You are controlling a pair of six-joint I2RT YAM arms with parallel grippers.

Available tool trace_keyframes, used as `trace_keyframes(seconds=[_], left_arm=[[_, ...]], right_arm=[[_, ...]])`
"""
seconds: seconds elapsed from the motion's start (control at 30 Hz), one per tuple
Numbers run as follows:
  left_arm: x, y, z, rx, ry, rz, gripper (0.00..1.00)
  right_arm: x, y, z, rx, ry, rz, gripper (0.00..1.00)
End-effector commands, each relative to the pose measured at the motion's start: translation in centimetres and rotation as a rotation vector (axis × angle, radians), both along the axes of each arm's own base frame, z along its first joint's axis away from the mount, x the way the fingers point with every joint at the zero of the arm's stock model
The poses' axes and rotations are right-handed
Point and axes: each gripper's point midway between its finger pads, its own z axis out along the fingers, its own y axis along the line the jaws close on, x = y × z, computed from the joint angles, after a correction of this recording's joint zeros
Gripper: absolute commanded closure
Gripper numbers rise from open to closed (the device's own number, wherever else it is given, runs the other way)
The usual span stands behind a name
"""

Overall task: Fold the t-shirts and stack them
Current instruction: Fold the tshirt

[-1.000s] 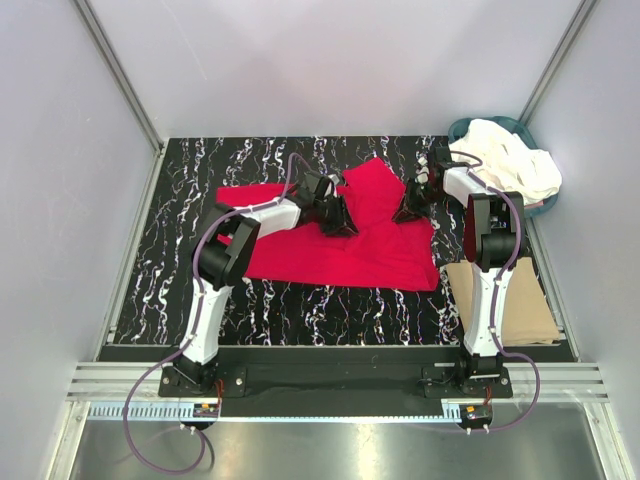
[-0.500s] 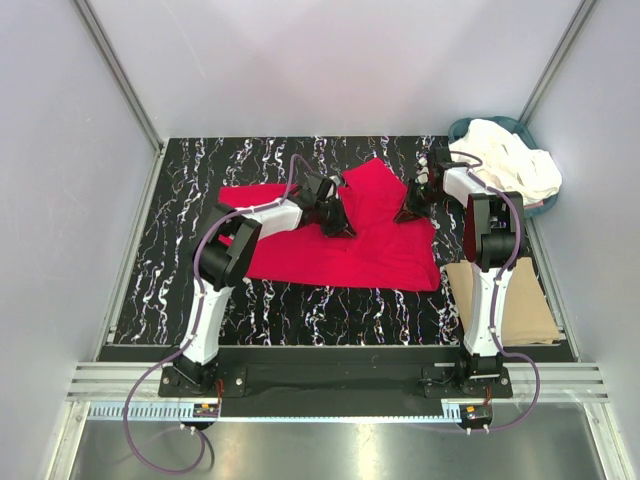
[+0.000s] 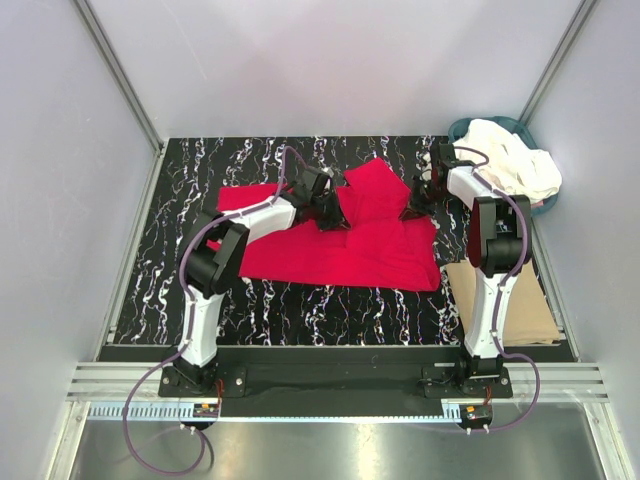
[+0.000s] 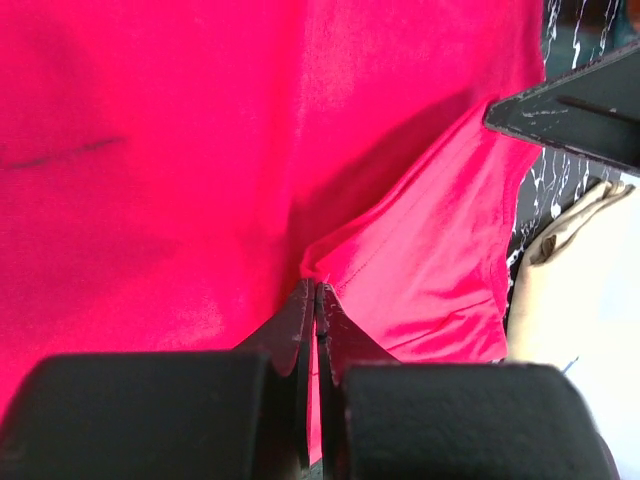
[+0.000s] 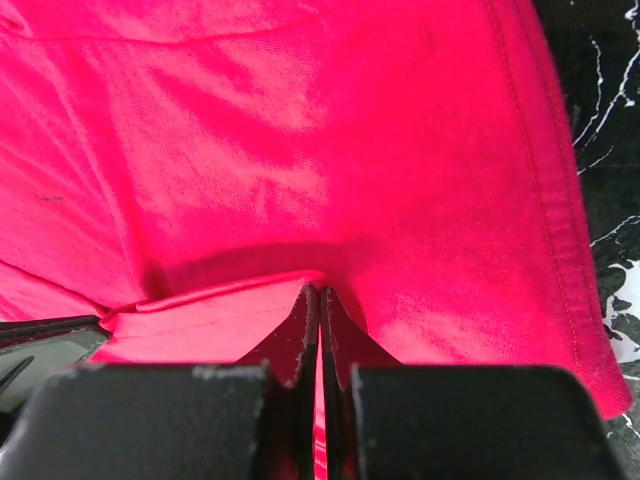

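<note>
A red t-shirt [image 3: 340, 245] lies spread across the black marbled table, its far edge lifted into a peak between the two arms. My left gripper [image 3: 336, 213] is shut on a hem of the red shirt [image 4: 400, 260], seen pinched between its fingers in the left wrist view. My right gripper [image 3: 412, 208] is shut on another edge of the same shirt [image 5: 300, 150]. A folded tan shirt [image 3: 505, 300] lies at the near right. White shirts [image 3: 505, 160] are heaped in a teal basket [image 3: 462, 128] at the far right.
Grey walls enclose the table on three sides. The basket stands close behind the right arm. The tan shirt lies just beyond the right arm's base [image 3: 480, 375]. Bare marbled table [image 3: 180, 250] shows to the left of the red shirt.
Both grippers have closed on the red shirt. The left one also rose a little, and the lifted flap has spread wider.
</note>
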Motion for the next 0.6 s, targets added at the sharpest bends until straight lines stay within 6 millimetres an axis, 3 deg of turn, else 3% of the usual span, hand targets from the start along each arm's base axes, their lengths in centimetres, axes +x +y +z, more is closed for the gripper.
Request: trace_keyframes(seconds=[0.0,0.17,0.33,0.4,0.43,0.53,0.57], left_arm=[[0.9,0.5,2.1,0.011,-0.074,0.047,1.00],[1.1,0.6,0.2,0.057,-0.024,0.045,0.99],[1.7,2.4,-1.5,0.165,0.020,0.075,0.90],[2.0,3.4,-1.0,0.210,-0.009,0.081,0.84],[1.8,3.8,-0.5,0.231,-0.008,0.079,0.80],[1.5,5.9,2.1,0.313,-0.068,0.078,0.68],[1.4,6.6,3.8,0.319,-0.100,0.081,0.66]], right_arm=[[0.9,-0.7,2.5,-0.023,-0.083,-0.003,1.00],[1.5,-0.6,1.4,-0.018,-0.071,0.004,1.00],[2.1,-0.9,0.0,-0.035,-0.059,0.015,0.88],[2.6,-1.1,0.8,-0.046,-0.074,0.007,0.81],[2.4,-1.3,1.6,-0.057,-0.069,-0.001,0.71],[2.1,-2.5,4.3,-0.115,-0.071,-0.056,0.61],[1.7,-2.7,4.9,-0.122,-0.067,-0.068,0.57]])
